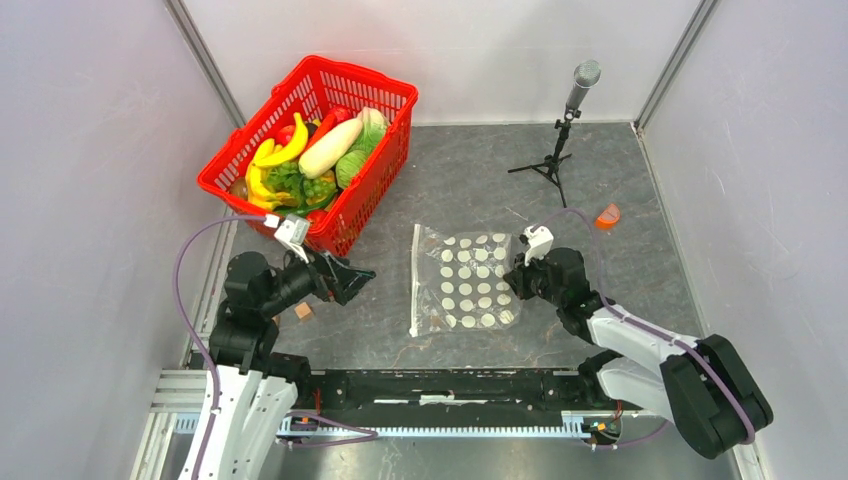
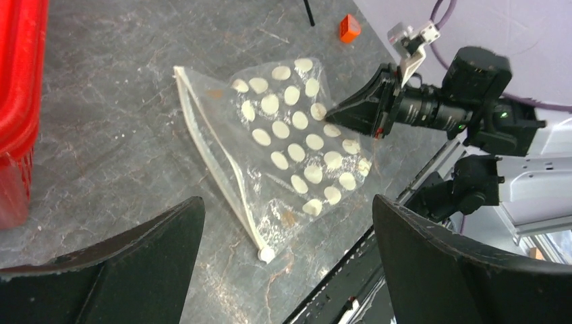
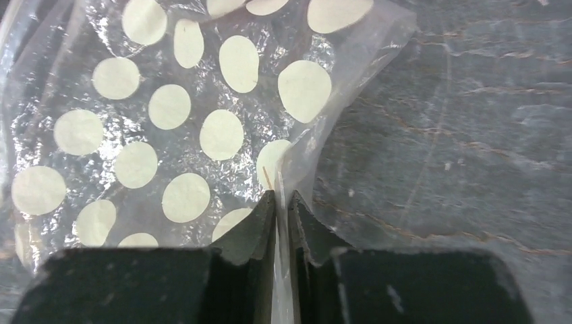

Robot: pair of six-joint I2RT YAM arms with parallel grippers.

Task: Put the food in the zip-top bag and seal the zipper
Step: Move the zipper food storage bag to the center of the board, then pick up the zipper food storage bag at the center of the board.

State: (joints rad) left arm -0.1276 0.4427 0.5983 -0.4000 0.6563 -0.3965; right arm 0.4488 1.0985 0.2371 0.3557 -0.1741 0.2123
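The zip-top bag point(image 1: 465, 280) lies flat on the grey table, clear with white dots, and looks empty. Its zipper point(image 1: 415, 282) runs along the left edge, a whitish strip point(image 2: 216, 169) in the left wrist view. My right gripper point(image 1: 515, 278) is shut on the bag's right edge; a fold of clear film point(image 3: 300, 162) is pinched between its jaws point(image 3: 283, 197). The left gripper point(image 1: 352, 280) hangs open and holds nothing, left of the bag and just in front of the basket. The food point(image 1: 310, 155), with yellow bananas, green leafy pieces and a pale long vegetable, sits in the red basket point(image 1: 372, 195).
A microphone on a small tripod point(image 1: 568, 120) stands at the back right. A small orange piece point(image 1: 608, 214) lies right of the bag. A wooden cube point(image 1: 303, 311) rests by the left arm. Grey walls close in both sides and the back.
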